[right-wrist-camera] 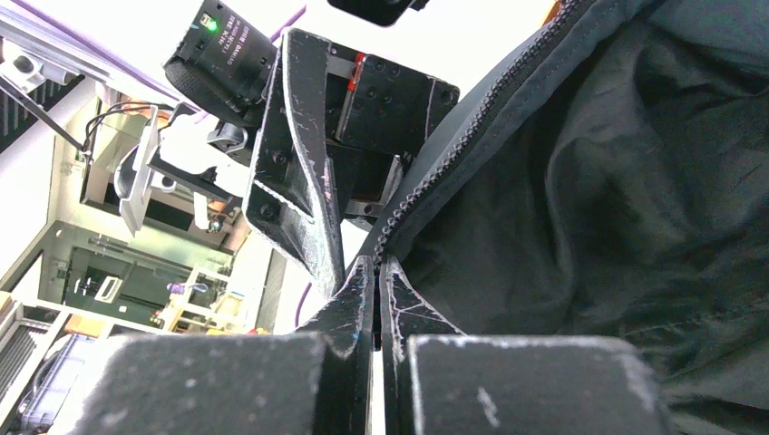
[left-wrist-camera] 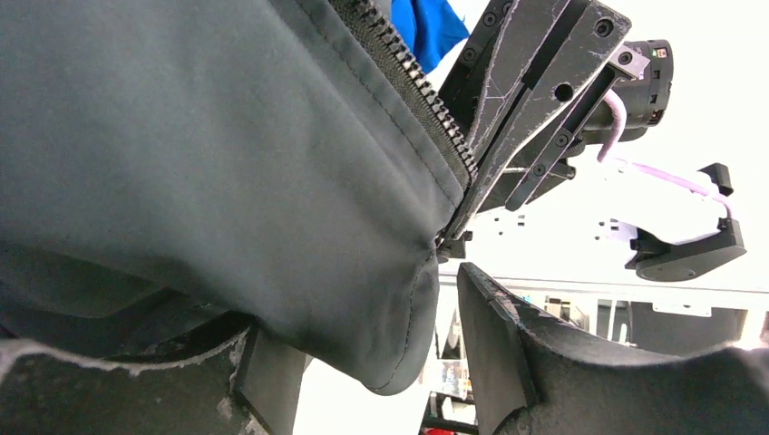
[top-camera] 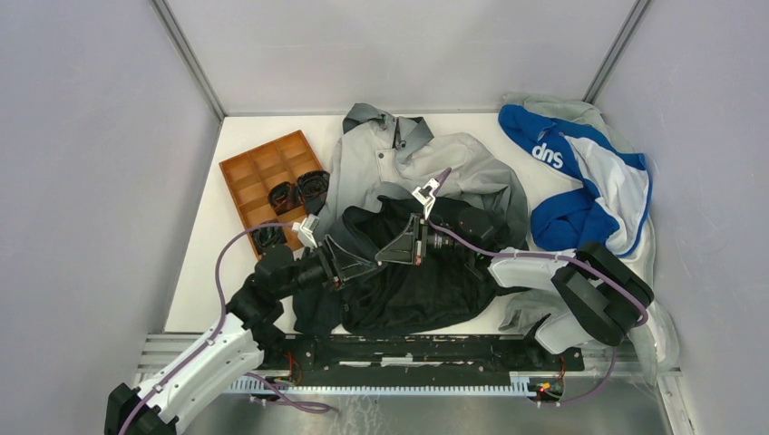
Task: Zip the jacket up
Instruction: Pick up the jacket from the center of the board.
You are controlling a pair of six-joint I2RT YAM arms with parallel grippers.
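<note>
The jacket (top-camera: 426, 172) lies spread in the middle of the table, light grey at the collar and black toward the near hem. My right gripper (right-wrist-camera: 376, 265) is shut on the bottom end of its zipper (right-wrist-camera: 472, 136), just below the last teeth. The left wrist view shows that same gripper (left-wrist-camera: 535, 100) holding the zipper (left-wrist-camera: 417, 91) taut from above. My left gripper (left-wrist-camera: 363, 308) stands open, and the dark hem corner (left-wrist-camera: 390, 344) hangs between its jaws, clear of the right-hand finger (left-wrist-camera: 494, 344). From above, both grippers (top-camera: 367, 263) (top-camera: 392, 252) meet nose to nose over the black fabric.
A brown compartment tray (top-camera: 263, 177) with black parts (top-camera: 299, 192) sits at the left of the jacket. A blue-and-white garment (top-camera: 580, 181) is heaped at the right, over pale grey cloth (top-camera: 544, 104). Walls close in on three sides.
</note>
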